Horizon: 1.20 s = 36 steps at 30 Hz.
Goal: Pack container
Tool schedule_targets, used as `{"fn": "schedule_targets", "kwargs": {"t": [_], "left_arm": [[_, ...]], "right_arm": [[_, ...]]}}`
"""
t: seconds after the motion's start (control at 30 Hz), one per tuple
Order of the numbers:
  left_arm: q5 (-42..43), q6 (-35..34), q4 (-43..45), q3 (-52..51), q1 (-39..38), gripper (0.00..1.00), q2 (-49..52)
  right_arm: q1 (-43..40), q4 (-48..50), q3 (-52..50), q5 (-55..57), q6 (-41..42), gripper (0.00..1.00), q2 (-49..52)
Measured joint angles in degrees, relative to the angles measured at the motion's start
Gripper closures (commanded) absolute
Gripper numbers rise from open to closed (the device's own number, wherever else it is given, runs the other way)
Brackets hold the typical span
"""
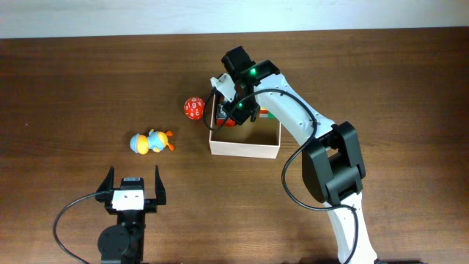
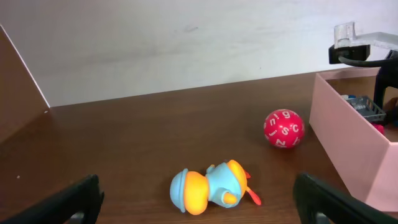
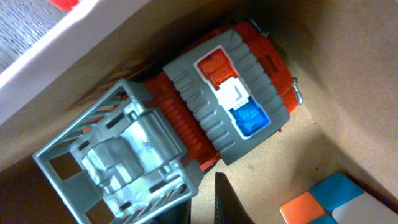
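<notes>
White-walled, tan-lined square container [image 1: 244, 149] stands mid counter [image 1: 73, 88]. In its far-left corner: right pincer [image 1: 227, 116], grip not discernible, over orange-grey toy truck [image 3: 230, 93]. Near left: left pincer [image 1: 134, 173], spread, empty. Step, seemingly: truck placement. Next, likely: fetching red white-printed ball [image 1: 193, 108] or blue-orange duck [image 1: 152, 142].
</notes>
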Motion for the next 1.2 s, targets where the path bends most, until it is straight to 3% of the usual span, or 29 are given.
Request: {"fn": "schedule_targets", "kwargs": {"t": [1.2], "left_arm": [[0.0, 0.0, 0.0, 0.0, 0.0, 0.01, 0.0]], "right_arm": [[2.08, -2.19, 0.0, -0.13, -5.46, 0.96, 0.0]]}}
